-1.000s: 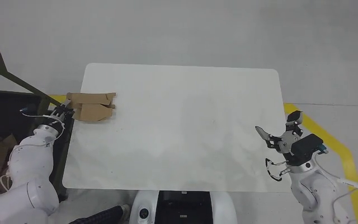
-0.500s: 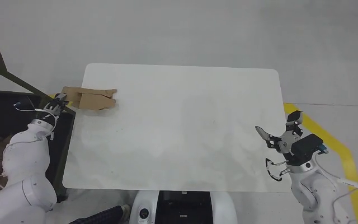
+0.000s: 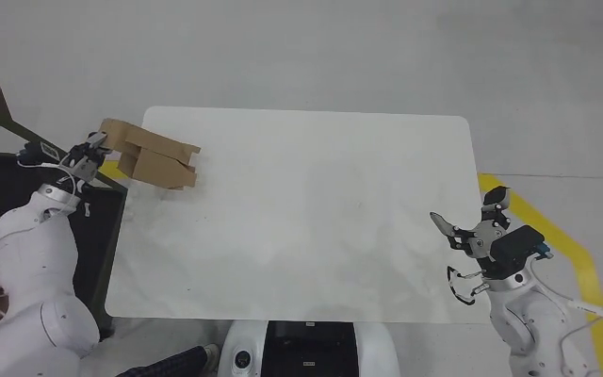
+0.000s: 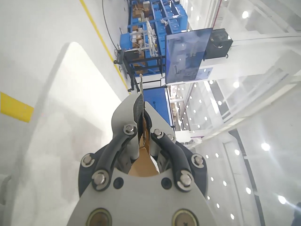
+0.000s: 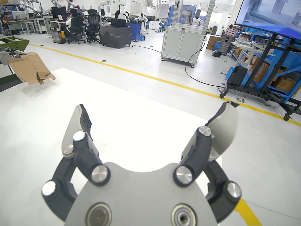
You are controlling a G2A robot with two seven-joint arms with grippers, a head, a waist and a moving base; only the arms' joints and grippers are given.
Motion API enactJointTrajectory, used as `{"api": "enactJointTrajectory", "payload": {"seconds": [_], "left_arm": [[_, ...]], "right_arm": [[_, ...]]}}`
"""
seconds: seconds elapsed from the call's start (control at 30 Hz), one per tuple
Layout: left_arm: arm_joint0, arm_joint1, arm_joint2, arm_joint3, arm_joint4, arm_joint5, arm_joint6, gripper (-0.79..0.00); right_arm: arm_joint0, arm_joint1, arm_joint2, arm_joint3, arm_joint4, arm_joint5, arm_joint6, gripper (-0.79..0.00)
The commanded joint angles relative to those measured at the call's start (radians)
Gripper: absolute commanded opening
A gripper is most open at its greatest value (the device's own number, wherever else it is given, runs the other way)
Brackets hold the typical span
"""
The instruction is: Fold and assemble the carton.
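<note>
A flattened brown carton hangs tilted above the table's far left corner, lifted off the surface. My left gripper is shut on its outer edge, just off the table's left side. In the left wrist view the gripper pinches a thin cardboard edge between its pads. The right wrist view shows the carton far off, its flaps drooping. My right gripper stands open near the table's right front edge, fingers spread with nothing between them, seen close in its own wrist view.
The white table is bare across its middle and right. A dark bin with a green frame stands off the left edge. Yellow floor tape runs past the right side.
My left gripper has lifted the carton off the table and swung it up and back toward the far left corner. The carton now tilts. The right arm has not moved.
</note>
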Motion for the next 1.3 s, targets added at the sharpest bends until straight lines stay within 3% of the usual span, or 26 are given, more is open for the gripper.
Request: {"api": "enactJointTrajectory", "payload": {"seconds": [0.0,0.2,0.4,0.53,0.67,0.9,1.27], "left_arm": [[0.027,-0.009,0.011,-0.069,-0.050,0.036,-0.020,-0.785],[0.153,-0.045,0.073,-0.351,-0.184,0.154,0.004,-0.785],[0.303,-0.072,0.148,-0.671,-0.255,0.250,0.118,-0.785],[0.366,-0.082,0.191,-0.804,-0.268,0.302,0.192,-0.785],[0.393,-0.086,0.218,-0.882,-0.293,0.365,0.230,-0.785],[0.421,-0.093,0.272,-0.957,-0.299,0.384,0.274,-0.785],[0.426,-0.094,0.283,-0.969,-0.313,0.401,0.279,-0.785]], "right_arm": [[0.000,0.000,0.000,0.000,0.000,0.000,0.000,0.000],[0.000,0.000,0.000,0.000,0.000,0.000,0.000,0.000],[0.000,0.000,0.000,0.000,0.000,0.000,0.000,0.000],[0.000,0.000,0.000,0.000,0.000,0.000,0.000,0.000],[0.000,0.000,0.000,0.000,0.000,0.000,0.000,0.000],[0.000,0.000,0.000,0.000,0.000,0.000,0.000,0.000],[0.000,0.000,0.000,0.000,0.000,0.000,0.000,0.000]]}}
